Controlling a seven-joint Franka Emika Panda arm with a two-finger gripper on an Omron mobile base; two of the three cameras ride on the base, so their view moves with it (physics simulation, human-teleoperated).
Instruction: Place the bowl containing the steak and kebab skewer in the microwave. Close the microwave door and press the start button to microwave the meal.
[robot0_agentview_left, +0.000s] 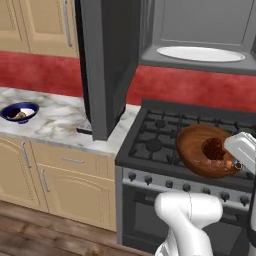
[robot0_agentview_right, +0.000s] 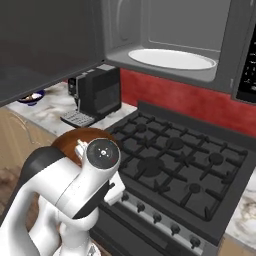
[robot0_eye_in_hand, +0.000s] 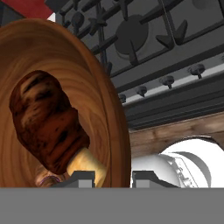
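Note:
The brown wooden bowl (robot0_agentview_left: 197, 145) hangs tilted on its side over the front of the stove, its opening facing the camera. My gripper (robot0_eye_in_hand: 113, 178) is shut on its rim (robot0_eye_in_hand: 114, 144), one finger on each side of the wall. A dark reddish-brown steak (robot0_eye_in_hand: 43, 122) lies against the bowl's inside, and small skewer pieces (robot0_agentview_left: 220, 163) sit at the low edge. In the right base view the bowl (robot0_agentview_right: 70, 139) peeks out behind my arm. Above the stove the microwave (robot0_agentview_left: 200, 22) stands open with its white plate (robot0_agentview_left: 200, 53) inside. The microwave door (robot0_agentview_left: 107, 60) is swung out to the left.
The gas stove (robot0_agentview_left: 160, 132) with black grates and front knobs lies under the bowl. A blue-rimmed bowl (robot0_agentview_left: 20, 112) rests on the marble counter (robot0_agentview_left: 60, 122) at left. A black coffee machine (robot0_agentview_right: 95, 95) stands beside the stove. The microwave's button panel (robot0_agentview_right: 247, 65) is at right.

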